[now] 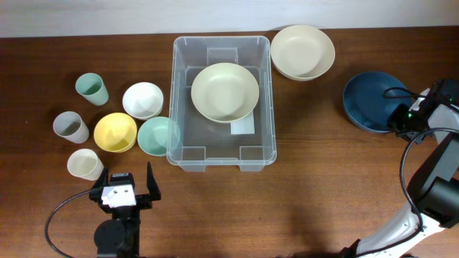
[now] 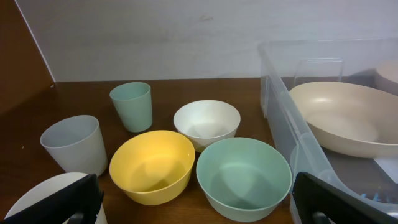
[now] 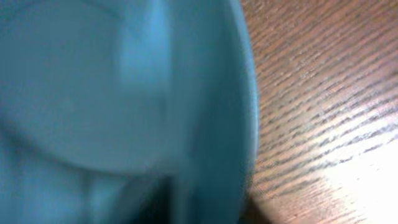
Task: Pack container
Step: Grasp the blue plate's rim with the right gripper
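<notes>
Overhead: container (image 1: 215,147) mid-counter (image 1: 323,201), cream bowl (image 1: 224,92) inside. Right fingers (image 1: 399,118) at navy bowl (image 1: 367,100) rim; we judge the grasp is the step in hand. We'd pinch rim firmly, lift level, clear container wall, set onto cream bowl. Left fingers (image 1: 151,185) spread wide, empty.

Left wrist: container at right, cut off; small bowls (image 2: 152,167), cups (image 2: 131,106) beside it.

Right wrist: navy bowl fills most of frame, blurred. Fingers unseen, so we cannot tell whether they are closed on rim.
</notes>
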Robot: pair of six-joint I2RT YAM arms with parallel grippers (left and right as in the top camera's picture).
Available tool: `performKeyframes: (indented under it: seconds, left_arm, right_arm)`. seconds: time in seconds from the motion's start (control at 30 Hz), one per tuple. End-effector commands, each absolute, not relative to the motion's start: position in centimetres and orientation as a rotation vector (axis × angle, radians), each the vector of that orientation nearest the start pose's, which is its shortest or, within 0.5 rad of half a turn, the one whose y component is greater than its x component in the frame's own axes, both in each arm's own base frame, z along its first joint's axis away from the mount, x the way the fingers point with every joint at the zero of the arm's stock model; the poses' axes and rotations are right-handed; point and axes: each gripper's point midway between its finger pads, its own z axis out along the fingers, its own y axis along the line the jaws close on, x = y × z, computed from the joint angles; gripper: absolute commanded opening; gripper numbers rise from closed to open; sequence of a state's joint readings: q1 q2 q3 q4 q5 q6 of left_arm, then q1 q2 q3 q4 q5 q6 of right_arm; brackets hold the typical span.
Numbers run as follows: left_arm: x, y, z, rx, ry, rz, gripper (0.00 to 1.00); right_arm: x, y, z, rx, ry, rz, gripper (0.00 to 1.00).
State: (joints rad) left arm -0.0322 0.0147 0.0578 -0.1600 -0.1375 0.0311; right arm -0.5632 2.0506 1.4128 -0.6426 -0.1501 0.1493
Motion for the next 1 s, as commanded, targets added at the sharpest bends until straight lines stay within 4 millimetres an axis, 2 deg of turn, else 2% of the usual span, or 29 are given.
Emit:
performKeyframes:
  seconds: [0.0, 0.03, 0.27, 0.37, 0.43, 0.57, 0.67, 0.77, 0.87, 0.97]
  left_arm:
    - [24.2, 1.5, 15.7, -0.031, 1.687, 0.120, 1.00]
    - [24.2, 1.5, 15.7, -0.031, 1.688, 0.119, 1.00]
    - [24.2, 1.5, 15.7, -0.031, 1.688, 0.120, 1.00]
    - [24.2, 1.5, 15.7, -0.031, 1.687, 0.120, 1.00]
    - [24.2, 1.5, 15.7, -0.031, 1.688, 0.120, 1.00]
    - [24.2, 1.5, 15.7, -0.031, 1.688, 0.120, 1.00]
    - [24.2, 1.5, 15.7, -0.031, 1.688, 0.120, 1.00]
    - [24.2, 1.5, 15.7, -0.031, 1.688, 0.120, 1.00]
    - [24.2, 1.5, 15.7, -0.031, 1.688, 0.120, 1.00]
    - [24.2, 1.5, 15.7, -0.031, 1.688, 0.120, 1.00]
  right_arm:
    - [38.5, -21.5, 1.0, 0.993, 2.659, 0.121, 0.06]
    - [38.5, -21.6, 1.0, 0.994, 2.658, 0.120, 0.04]
    - [38.0, -22.5, 1.2, 1.025, 2.641, 0.125, 0.04]
    - [38.6, -22.4, 2.6, 0.992, 2.611, 0.167, 0.04]
    - [40.3, -21.9, 6.5, 0.924, 2.531, 0.231, 0.04]
    - [42.0, -20.5, 13.2, 0.801, 2.422, 0.249, 0.04]
    - [42.8, -18.1, 18.8, 0.668, 2.355, 0.212, 0.04]
    - [42.8, -15.6, 23.2, 0.567, 2.296, 0.142, 0.04]
    - [42.3, -13.6, 26.9, 0.500, 2.236, 0.055, 0.04]
    - [41.5, -13.1, 28.6, 0.495, 2.207, -0.044, 0.04]
